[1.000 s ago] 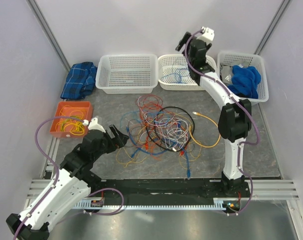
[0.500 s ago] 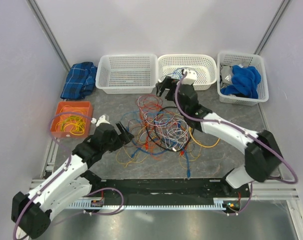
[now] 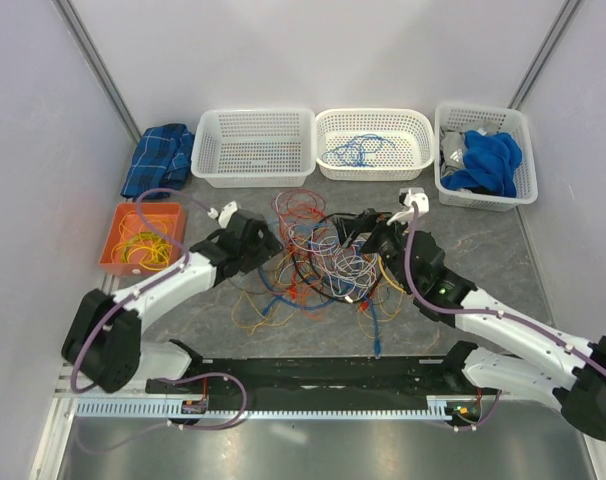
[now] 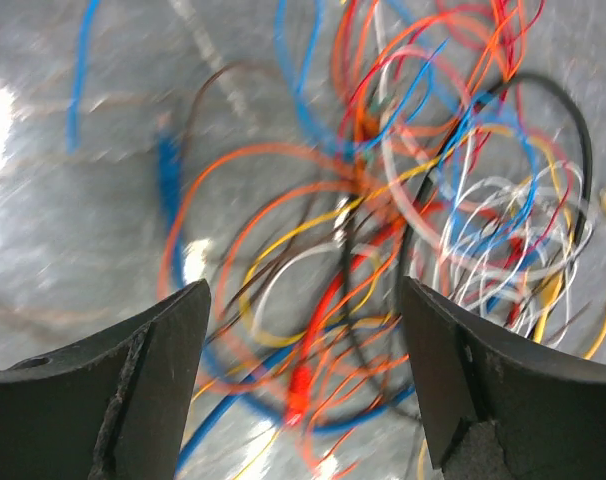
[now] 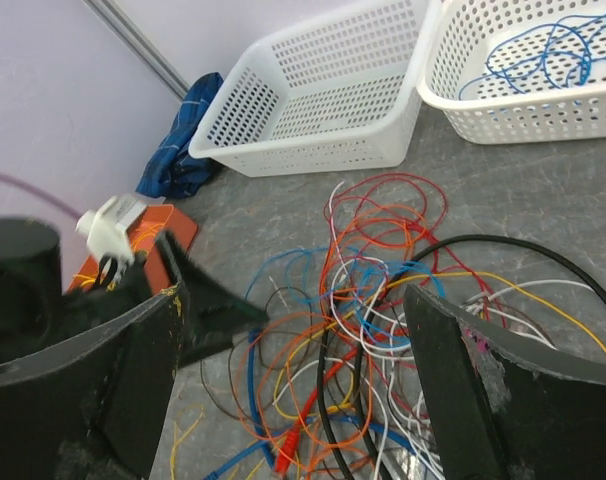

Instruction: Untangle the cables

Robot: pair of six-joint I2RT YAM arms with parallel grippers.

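Observation:
The cables (image 3: 328, 258) lie in a loose jumble of orange, red, blue, yellow and white wires in the middle of the table, with a thicker black loop (image 3: 305, 268) through them. My left gripper (image 3: 267, 244) hovers at the jumble's left edge. In its wrist view, the left gripper (image 4: 303, 300) is open over blurred orange and red wires (image 4: 313, 330), nothing clamped. My right gripper (image 3: 369, 228) is over the jumble's far right side. The right gripper (image 5: 293, 300) is open above the cables (image 5: 383, 290), facing the left gripper's black fingers (image 5: 208, 310).
Three white baskets stand along the back: an empty left one (image 3: 253, 115), a middle one (image 3: 373, 114) holding a blue cable, a right one (image 3: 483, 108) with blue cloth. An orange tray (image 3: 148, 207) of yellow wires sits at the left. A blue plaid cloth (image 3: 158, 160) lies behind it.
My right arm swung down from the middle basket to the jumble's right side. My left gripper moved down and right to the jumble's left edge.

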